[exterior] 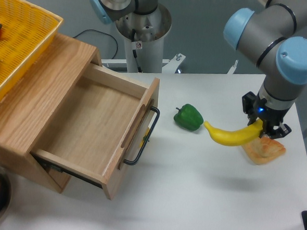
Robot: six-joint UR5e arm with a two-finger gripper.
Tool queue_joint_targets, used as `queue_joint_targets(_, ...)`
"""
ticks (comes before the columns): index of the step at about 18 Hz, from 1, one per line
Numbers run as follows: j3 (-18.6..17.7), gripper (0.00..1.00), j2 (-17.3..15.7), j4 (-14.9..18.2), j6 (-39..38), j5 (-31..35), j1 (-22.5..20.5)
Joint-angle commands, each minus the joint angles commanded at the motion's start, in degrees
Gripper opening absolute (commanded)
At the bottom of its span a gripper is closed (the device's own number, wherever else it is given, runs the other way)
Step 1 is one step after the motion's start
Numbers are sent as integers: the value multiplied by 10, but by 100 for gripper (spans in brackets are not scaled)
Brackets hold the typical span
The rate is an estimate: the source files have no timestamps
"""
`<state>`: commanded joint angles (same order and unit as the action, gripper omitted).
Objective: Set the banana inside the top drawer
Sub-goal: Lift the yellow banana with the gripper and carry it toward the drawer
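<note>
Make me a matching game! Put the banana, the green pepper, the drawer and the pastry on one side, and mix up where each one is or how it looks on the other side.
Things:
1. banana
2. green pepper
3. drawer
4. pastry

States:
A. pulled open, nothing inside
B. lying on the white table between the drawer and the banana
C. held in the gripper, off the table
D. on the table behind the gripper

Pairs: 1-C, 2-B, 3-A, 4-D

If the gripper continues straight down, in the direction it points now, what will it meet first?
Probably the bare white table, in front of the tan pastry. Depth is hard to judge from this single view.
</note>
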<state>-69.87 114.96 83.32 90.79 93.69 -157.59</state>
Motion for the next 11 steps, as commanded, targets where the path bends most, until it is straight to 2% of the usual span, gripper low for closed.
queue_joint_targets(3,0,30,-10,10,0,0,-1)
queue_joint_targets(7,0,31,-47,56,-15,-3,-1)
queue_joint_targets(11,0,31,-76,95,-61,-6,1)
